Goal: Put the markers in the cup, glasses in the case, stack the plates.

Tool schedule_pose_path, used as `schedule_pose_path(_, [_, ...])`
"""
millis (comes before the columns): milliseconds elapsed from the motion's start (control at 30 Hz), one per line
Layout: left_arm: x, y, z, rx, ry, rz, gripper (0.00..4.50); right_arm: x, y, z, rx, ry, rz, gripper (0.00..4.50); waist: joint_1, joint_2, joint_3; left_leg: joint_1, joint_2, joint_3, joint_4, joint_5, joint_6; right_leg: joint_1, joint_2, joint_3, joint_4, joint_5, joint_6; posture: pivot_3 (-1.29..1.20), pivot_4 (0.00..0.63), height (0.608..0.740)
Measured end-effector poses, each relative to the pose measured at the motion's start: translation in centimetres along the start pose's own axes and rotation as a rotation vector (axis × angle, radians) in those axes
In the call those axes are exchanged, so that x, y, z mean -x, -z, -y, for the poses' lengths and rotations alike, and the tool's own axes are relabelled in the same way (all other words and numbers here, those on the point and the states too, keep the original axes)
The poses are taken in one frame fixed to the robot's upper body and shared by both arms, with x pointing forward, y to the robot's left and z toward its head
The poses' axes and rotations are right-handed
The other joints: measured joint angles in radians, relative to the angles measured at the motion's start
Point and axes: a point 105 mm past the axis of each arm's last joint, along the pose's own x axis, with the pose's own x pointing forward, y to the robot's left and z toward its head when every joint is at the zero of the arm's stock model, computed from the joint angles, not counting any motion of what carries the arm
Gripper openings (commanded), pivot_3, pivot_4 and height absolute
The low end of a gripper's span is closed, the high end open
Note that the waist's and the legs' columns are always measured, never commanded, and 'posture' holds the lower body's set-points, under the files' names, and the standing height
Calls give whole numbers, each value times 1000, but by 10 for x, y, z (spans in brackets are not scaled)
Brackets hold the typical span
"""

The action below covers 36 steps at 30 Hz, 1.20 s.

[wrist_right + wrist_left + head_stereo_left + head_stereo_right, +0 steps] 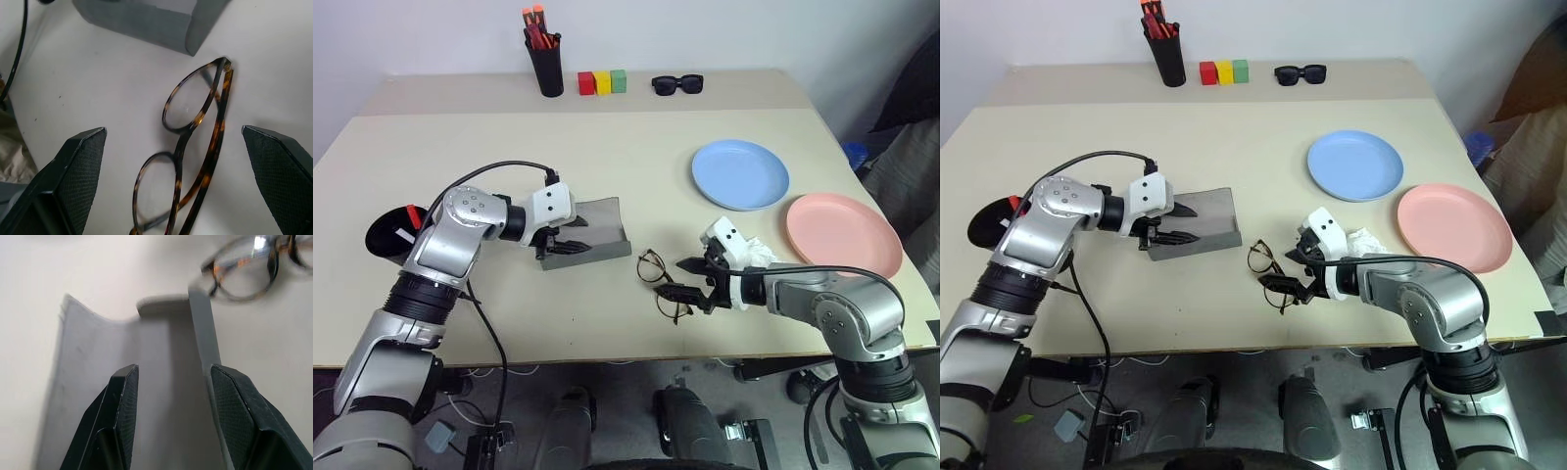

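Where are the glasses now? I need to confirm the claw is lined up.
The glasses lie on the table near its front edge, between the open grey case and the right claw, whose open fingers flank them.

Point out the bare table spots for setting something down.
Bare: the wide stretch between the pen holder and the open case, left of the blue plate. Crowded: around the glasses, between the case and the right gripper.

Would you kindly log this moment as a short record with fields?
glasses: folded, lying on the table beside the case
case: grey, open, nothing in it
left gripper: jaws parted, over the case
right gripper: open, straddling the glasses
plates: light blue plate and pink plate side by side, unstacked
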Motion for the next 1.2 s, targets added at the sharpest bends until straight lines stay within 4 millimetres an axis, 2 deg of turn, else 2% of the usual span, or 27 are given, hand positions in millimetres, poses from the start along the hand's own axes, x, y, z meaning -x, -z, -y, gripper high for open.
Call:
schedule_pose_path(67, [6, 1, 10, 14, -5, 13, 2329, -1, 2, 3, -20, 13, -13, 4500, -3, 0, 0, 0, 0, 0, 0, 0, 0, 0, 0, 0, 0, 0, 0, 0, 150, 740])
schedule_pose_path(167, [13, 8, 36, 80, -10, 33, 2329, -2, 6, 6, -46, 27, -36, 4500, 0, 0, 0, 0, 1, 0, 0, 0, 0, -1, 0, 0, 0, 0, 0, 0, 150, 740])
schedule_pose_path(233, [17, 11, 44, 119, -30, 29, 2369, -3, 7, 5, -54, 24, -38, 3986, 2, 1, 0, 0, 1, 0, 0, 0, 0, 0, 0, 0, 0, 0, 0, 0, 150, 740])
schedule_pose_path(300, [25, 14, 53, 152, -62, 22, 2369, -5, 7, 3, -65, 11, -38, 3235, 2, 1, 0, 0, 1, 0, 0, 0, 0, 0, 0, 0, 0, 0, 0, 0, 150, 740])
schedule_pose_path(367, [30, 13, 62, 188, -84, 29, 2369, -5, 6, 3, -75, 6, -38, 2070, 3, 1, 0, 0, 1, 0, 0, 0, 0, 0, 0, 0, 0, 0, 0, 0, 150, 740])
schedule_pose_path(433, [33, 8, 68, 222, -95, 53, 2369, -6, 6, 5, -84, 11, -37, 1234, 3, 0, 0, 0, 1, 0, 0, 0, 0, 0, 0, 0, 0, 0, 0, 0, 150, 740])
schedule_pose_path(500, [35, 2, 74, 246, -107, 71, 2369, -6, 6, 5, -88, 11, -40, 146, 3, 1, 0, 0, 1, 0, 0, 0, 0, 0, 0, 0, 0, 0, 0, 0, 150, 740])
schedule_pose_path(700, [37, 13, 95, 319, -117, 15, 2369, -6, 3, 2, -83, -6, -33, 62, 1, 1, 0, 2, 1, 1, 0, 0, 0, 1, 1, 0, 0, 0, -1, 0, 150, 740])
schedule_pose_path(833, [41, 18, 99, 425, -214, 75, 2369, 4, -6, 9, 33, 34, -44, 62, 3, 1, 0, 1, 1, 2, 0, 0, 1, 1, 0, 1, -2, 0, -1, 0, 150, 740])
schedule_pose_path(900, [45, 25, 101, 509, -298, 110, 2369, 8, -28, 8, 148, 33, -8, 62, -1, 1, 0, 2, 1, 3, 0, 0, 1, 0, 0, 1, -2, 0, -1, 0, 150, 740])
schedule_pose_path(1000, [49, 36, 107, 564, -361, 102, 2369, 8, -64, -5, 332, -9, 62, 62, -1, 2, 0, 2, 2, 2, 0, 0, 1, 0, 1, 1, -1, 0, -2, 0, 150, 740])
schedule_pose_path(1100, [51, 41, 111, 580, -395, 101, 2369, -8, -87, -19, 528, -76, 93, 62, 0, 1, 0, 2, 2, 3, 0, 0, 1, 0, 1, 1, -2, 0, -2, 0, 150, 740])
schedule_pose_path(1200, [52, 44, 112, 585, -414, 94, 2369, -32, -110, -23, 663, -119, 112, 62, 0, 1, 0, 2, 2, 3, 0, 0, 1, 0, 1, 1, -2, 0, -2, 0, 150, 740])
